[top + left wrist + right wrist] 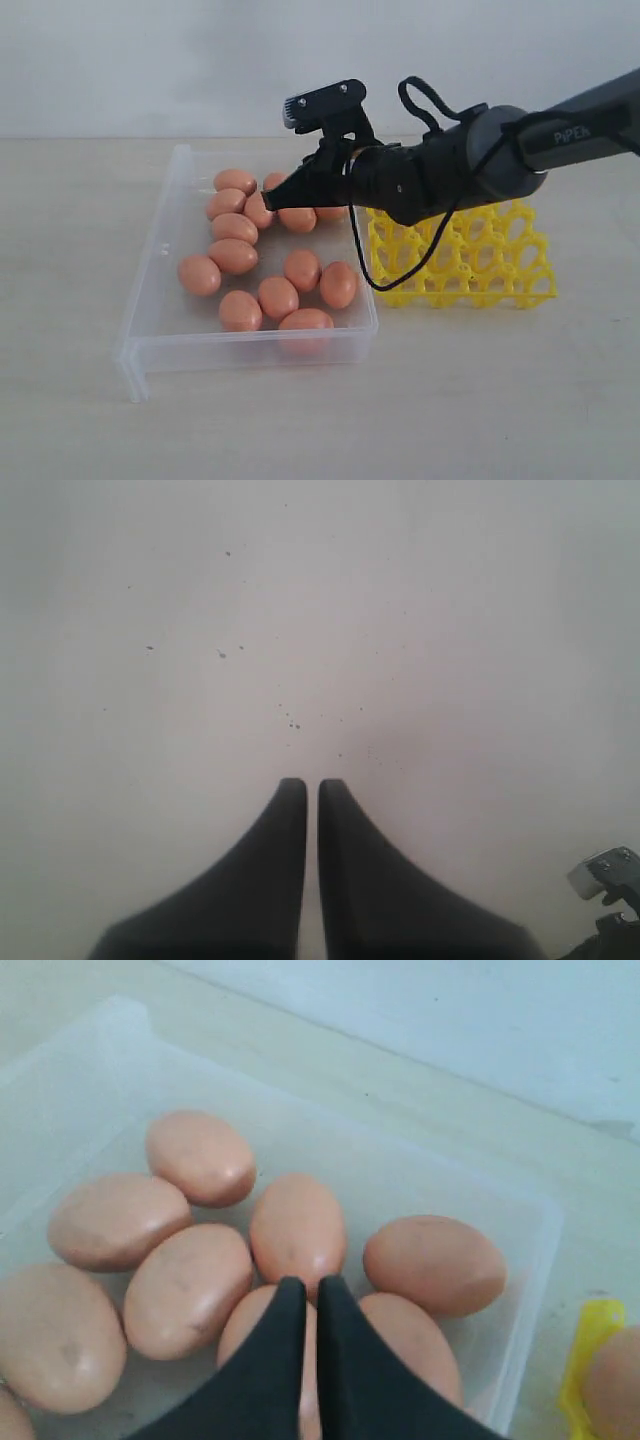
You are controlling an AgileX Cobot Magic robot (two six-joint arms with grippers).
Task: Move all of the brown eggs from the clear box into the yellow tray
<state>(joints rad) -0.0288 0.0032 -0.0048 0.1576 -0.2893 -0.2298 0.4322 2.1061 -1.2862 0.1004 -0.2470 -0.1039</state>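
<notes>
Several brown eggs [234, 256] lie loose in the clear box [250, 346] left of centre. The yellow tray [490, 262] stands just to the box's right, partly behind my right arm. My right gripper [271, 199] reaches across over the eggs at the back of the box. In the right wrist view it [311, 1285] is shut with nothing between the fingers, and its tips hang just over one egg [298, 1228] in a cluster of eggs [188, 1288]. My left gripper [312, 785] is shut and empty above bare pale table; the exterior view does not show it.
The box's far wall [524, 1260] runs close behind the egg cluster. A corner of the yellow tray [592, 1328] shows beyond the right wall, with an orange-brown rounded shape [615, 1385] beside it. A black cable [365, 262] loops down from my right arm over the box's right edge.
</notes>
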